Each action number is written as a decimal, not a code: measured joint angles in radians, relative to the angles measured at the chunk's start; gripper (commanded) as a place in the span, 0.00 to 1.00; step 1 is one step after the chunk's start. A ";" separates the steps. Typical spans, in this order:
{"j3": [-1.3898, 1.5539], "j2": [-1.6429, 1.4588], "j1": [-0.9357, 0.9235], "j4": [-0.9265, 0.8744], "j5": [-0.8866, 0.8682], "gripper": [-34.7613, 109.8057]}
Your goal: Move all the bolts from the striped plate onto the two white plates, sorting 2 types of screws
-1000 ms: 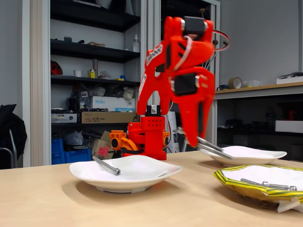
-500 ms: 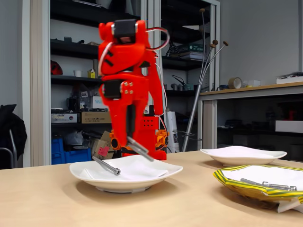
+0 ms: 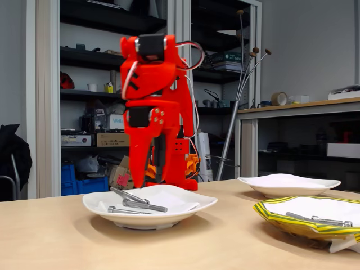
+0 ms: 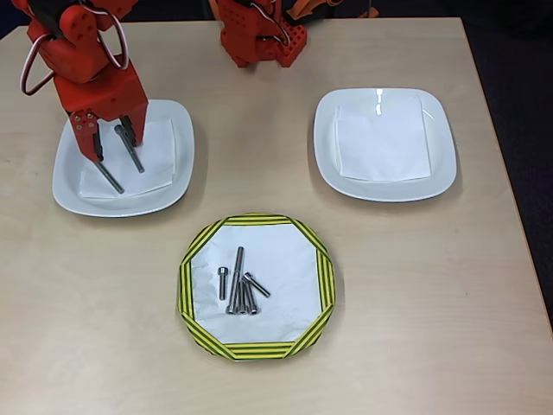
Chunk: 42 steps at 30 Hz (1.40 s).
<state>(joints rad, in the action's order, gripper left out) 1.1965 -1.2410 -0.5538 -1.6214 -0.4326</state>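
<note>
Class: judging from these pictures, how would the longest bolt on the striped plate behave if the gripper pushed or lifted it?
The longest bolt looks like rigid metal, so it should stay stiff. Being round and slim, it would probably roll if nudged sideways. Its shiny shank may slip between fingers, and the bolts touching it would likely shift too.

Even, soft indoor light fills both views, bright and without harsh shadows. In the overhead view, small glare spots sit on the right white plate (image 4: 384, 144). In the fixed view, the striped plate (image 3: 292, 222) and the surface (image 3: 67, 242) look slightly soft; shelves behind are dim.
</note>
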 measured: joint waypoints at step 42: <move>0.008 0.213 0.583 0.609 -0.382 0.31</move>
<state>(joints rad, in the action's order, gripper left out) 1.2042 -1.0278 0.0291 -1.0124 -0.8145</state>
